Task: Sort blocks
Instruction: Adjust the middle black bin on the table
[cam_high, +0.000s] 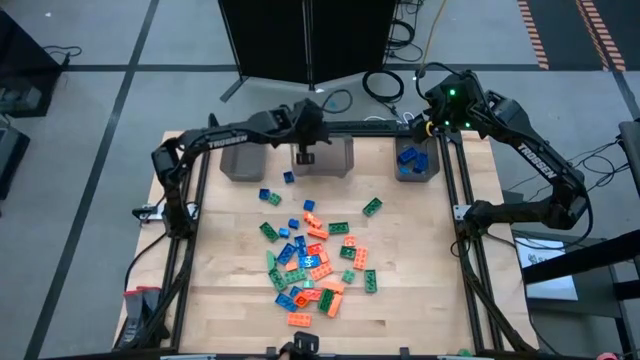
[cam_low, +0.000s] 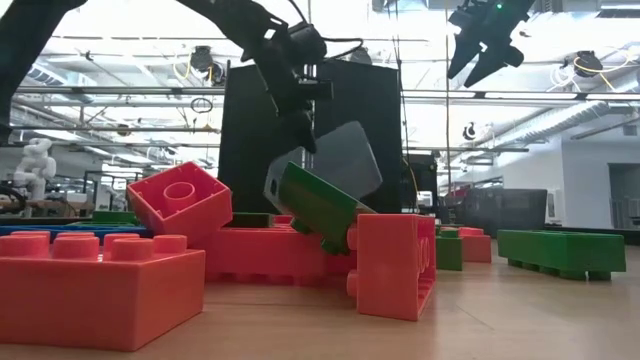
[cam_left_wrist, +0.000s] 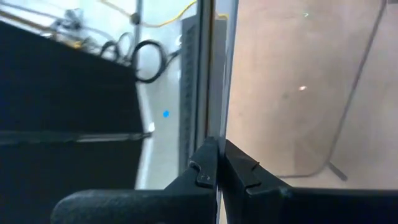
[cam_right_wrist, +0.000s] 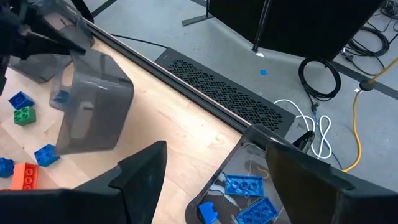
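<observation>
The blocks (cam_high: 312, 262) lie scattered mid-worktop (cam_high: 420, 290) on pale wood. The left tool (cam_high: 305, 155) clamps the middle bin (cam_high: 322, 157)'s wall, tilting it; the right tool (cam_high: 428, 125) hangs apart over the blue-filled bin (cam_high: 418, 160).

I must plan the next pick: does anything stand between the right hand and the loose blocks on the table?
Nothing visible does. The right hand hangs open above the bin of blue blocks; the block pile lies uncovered.
</observation>
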